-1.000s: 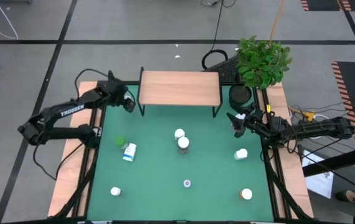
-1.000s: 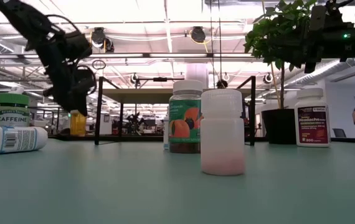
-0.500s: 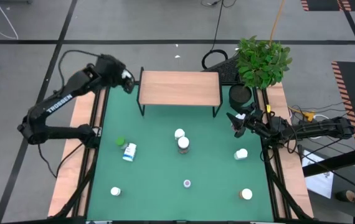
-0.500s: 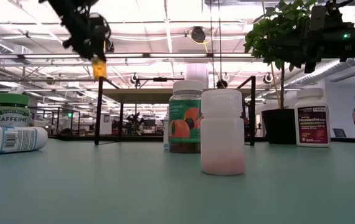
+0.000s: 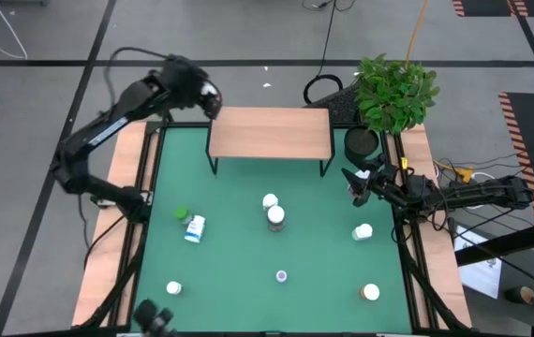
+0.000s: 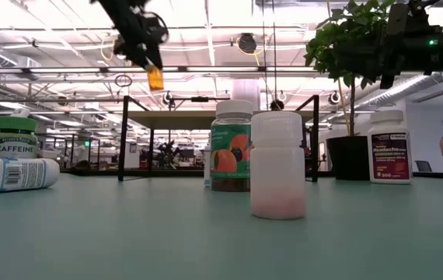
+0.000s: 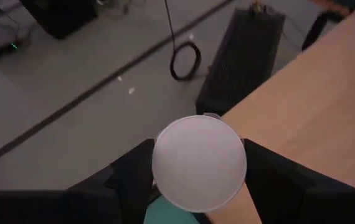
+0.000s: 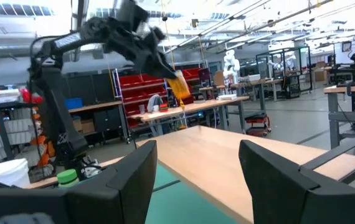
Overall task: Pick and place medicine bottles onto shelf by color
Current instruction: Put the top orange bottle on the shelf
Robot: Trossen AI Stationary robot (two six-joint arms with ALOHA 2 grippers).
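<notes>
Left gripper (image 5: 211, 97) clamped on an orange bottle (image 6: 155, 78), high above the shelf's (image 5: 270, 133) left edge.

Amber bottle (image 6: 155, 78) hangs tilted above shelf's (image 5: 270, 132) left end.

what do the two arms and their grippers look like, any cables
Both arms are dark, slim and jointed. The left arm has a thin black cable looping above it. The right arm looks the same. The right gripper has two broad, flat black fingers.
</notes>
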